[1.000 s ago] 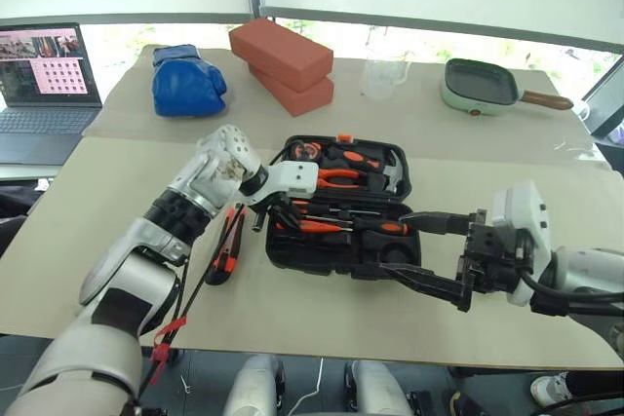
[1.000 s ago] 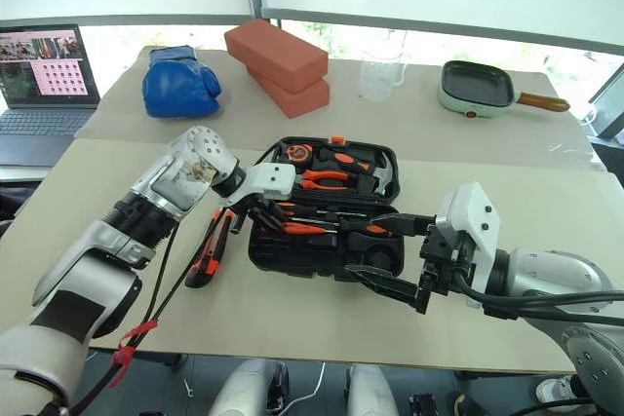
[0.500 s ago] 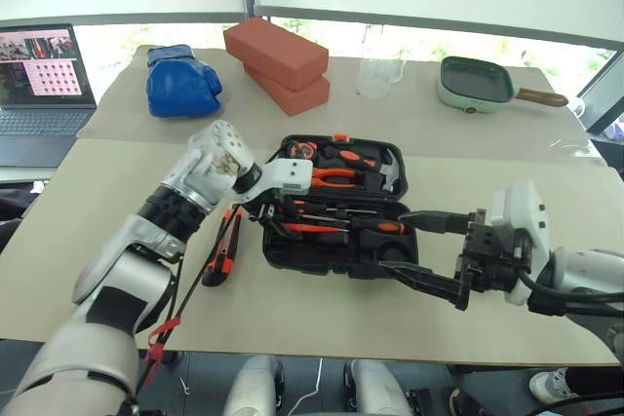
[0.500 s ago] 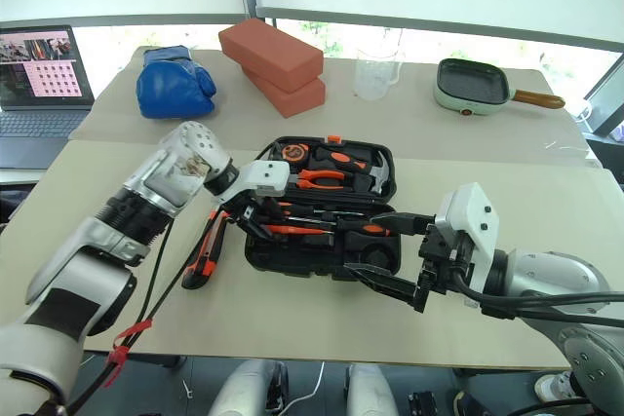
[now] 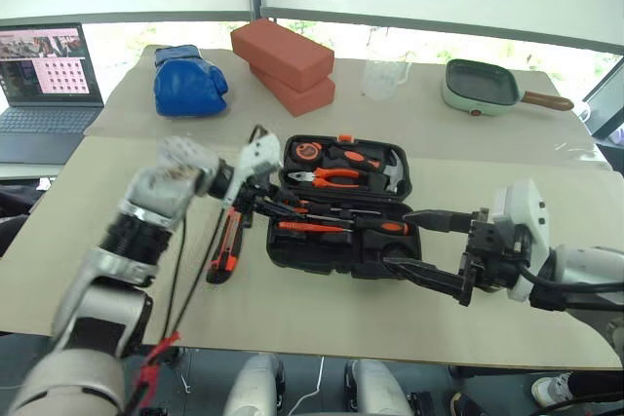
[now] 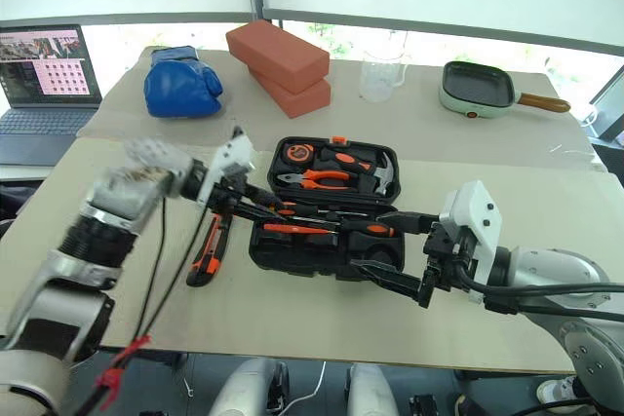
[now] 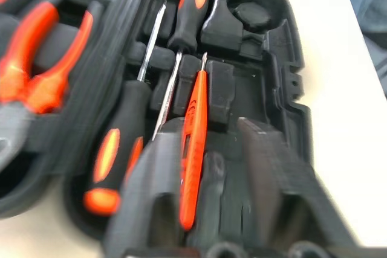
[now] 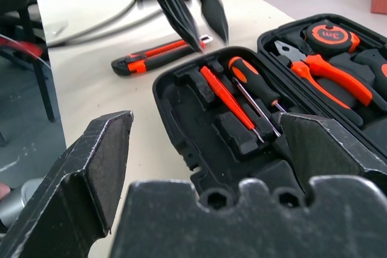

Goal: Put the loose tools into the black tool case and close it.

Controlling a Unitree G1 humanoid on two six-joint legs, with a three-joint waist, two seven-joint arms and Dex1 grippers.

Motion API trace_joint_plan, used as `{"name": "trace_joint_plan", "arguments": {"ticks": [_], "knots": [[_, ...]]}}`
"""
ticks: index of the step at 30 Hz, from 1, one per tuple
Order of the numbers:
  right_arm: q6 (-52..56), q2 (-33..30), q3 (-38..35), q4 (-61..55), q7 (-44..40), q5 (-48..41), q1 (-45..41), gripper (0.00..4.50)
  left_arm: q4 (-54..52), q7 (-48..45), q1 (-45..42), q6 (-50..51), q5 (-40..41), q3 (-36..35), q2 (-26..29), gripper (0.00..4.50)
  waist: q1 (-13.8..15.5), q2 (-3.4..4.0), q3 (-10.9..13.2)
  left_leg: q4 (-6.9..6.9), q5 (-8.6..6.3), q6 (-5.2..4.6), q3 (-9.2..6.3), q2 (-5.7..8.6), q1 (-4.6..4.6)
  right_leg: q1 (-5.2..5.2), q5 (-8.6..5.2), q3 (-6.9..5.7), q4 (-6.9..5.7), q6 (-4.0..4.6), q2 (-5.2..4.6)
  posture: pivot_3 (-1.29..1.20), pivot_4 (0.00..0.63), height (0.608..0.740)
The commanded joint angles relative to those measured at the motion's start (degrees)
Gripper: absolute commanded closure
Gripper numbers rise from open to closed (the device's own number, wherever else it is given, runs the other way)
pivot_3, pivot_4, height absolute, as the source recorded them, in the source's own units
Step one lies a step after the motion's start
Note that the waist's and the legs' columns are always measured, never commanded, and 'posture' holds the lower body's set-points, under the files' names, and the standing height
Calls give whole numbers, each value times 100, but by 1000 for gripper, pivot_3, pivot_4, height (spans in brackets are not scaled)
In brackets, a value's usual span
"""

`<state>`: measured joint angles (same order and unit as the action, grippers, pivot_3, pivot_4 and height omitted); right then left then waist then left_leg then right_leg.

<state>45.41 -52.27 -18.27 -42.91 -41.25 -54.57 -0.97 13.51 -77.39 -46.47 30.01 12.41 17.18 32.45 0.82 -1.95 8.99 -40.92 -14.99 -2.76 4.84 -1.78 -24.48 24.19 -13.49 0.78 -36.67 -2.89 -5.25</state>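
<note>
Main worry here: the black tool case lies open in the middle of the table, and the orange-black utility knife is left out on the tabletop just beside its left edge, so nothing can be closed yet. The two black-and-orange-handled screwdrivers and the slim red tester screwdriver are seen lying in the front half, but whether they are pressed fully into their recesses cannot be judged; if they aren't, the lid is likely to be jammed or a tool popped out. The left gripper is smeared by blur over the case's left end, close above the tester, so whether it is clenched or released can't be told, and a seated tool could get dragged out by it. The right gripper is spread wide with nothing in it, near the case's front right corner, where the case could be shoved. The small black tape roll can't be made out.
</note>
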Motion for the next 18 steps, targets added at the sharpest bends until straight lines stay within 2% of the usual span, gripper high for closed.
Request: {"name": "trace_joint_plan", "arguments": {"ticks": [1, 12, 18], "knots": [[-138, -91, -168, -30, -106, 35, 6, 0, -102, 379, 149, -466, 32, -246, -256, 4416, -3, 1, 0, 1, 0, 0, 0, 0, 2, -1, 0, 0, 0, 0, 0, 0, 150, 738], [-79, -117, -199, -30, -107, 12, 48, 0, 3, 950, 588, -464, -107, -157, -648, 4416, -11, 1, -1, 3, 0, 0, 2, 1, 8, -5, 0, 4, 1, 0, -1, 0, 150, 738], [-80, -114, -183, -35, -96, -1, 48, 0, 13, 905, 850, -621, -232, -23, -579, 4416, -6, 2, -1, 3, 0, 0, 2, 0, 11, -8, 0, 3, 0, 1, -2, 0, 150, 738]]}}
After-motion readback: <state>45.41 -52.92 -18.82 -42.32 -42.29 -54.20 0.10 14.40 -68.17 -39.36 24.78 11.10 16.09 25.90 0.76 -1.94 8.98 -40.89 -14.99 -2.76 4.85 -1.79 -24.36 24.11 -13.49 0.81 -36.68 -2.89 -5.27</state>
